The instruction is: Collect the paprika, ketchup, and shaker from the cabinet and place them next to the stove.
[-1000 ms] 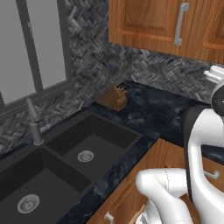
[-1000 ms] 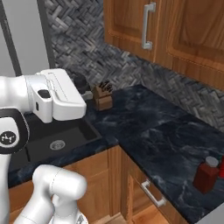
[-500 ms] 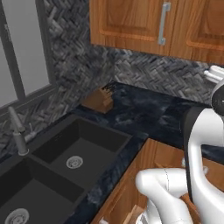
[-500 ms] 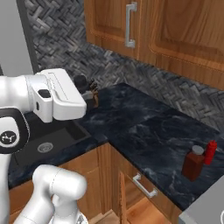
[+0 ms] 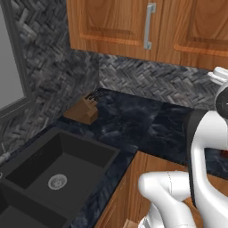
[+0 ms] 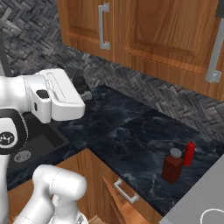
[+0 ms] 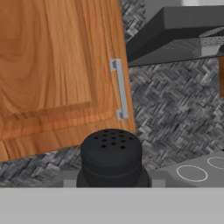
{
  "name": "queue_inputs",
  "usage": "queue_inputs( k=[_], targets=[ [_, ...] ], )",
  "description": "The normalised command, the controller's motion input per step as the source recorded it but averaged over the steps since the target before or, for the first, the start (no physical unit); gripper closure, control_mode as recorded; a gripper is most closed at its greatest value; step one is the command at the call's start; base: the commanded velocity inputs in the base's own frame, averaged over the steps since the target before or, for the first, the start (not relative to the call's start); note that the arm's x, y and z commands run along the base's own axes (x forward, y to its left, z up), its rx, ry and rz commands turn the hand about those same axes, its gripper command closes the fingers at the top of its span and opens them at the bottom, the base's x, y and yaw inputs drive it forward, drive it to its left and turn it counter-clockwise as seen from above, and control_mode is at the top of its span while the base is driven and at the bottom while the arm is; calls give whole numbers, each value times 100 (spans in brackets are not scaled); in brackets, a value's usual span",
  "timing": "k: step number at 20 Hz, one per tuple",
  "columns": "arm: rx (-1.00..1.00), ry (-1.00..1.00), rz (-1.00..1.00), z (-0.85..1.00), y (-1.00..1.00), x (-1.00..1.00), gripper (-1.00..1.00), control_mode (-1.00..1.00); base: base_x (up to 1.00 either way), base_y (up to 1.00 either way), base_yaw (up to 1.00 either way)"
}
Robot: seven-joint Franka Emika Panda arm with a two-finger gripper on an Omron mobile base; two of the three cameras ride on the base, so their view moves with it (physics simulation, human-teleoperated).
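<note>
Two of the three items already stand on the bench at the lower right of the right base view: the paprika, a squat red-brown jar, and just beside it the slim ketchup. They sit near the stove, whose grey top with a white ring shows at the bottom right corner, so they look delivered. The third item, the shaker, fills the bottom centre of the hand view, its perforated dark top facing the camera. The tool is clamped shut around it, holding it upright, probably so that nothing spills in transit. In the right base view the shaker shows as a dark cylinder at the end of the white hand, left of centre, well apart from the other two. Ring burner marks in the lower right of the hand view suggest the hand faces the stove, ready to carry the shaker there.
</note>
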Motion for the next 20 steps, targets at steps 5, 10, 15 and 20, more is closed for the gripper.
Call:
queue_inputs(
  k=[5,10,15,20],
  targets=[
    [0,0,0,0,0,0,100,100,76,-47,-20],
    [0,0,0,0,0,0,100,100,6,-31,-22],
    [0,0,0,0,0,0,100,100,22,-2,-34],
    [0,0,0,0,0,0,100,100,44,0,-37]
  ],
)
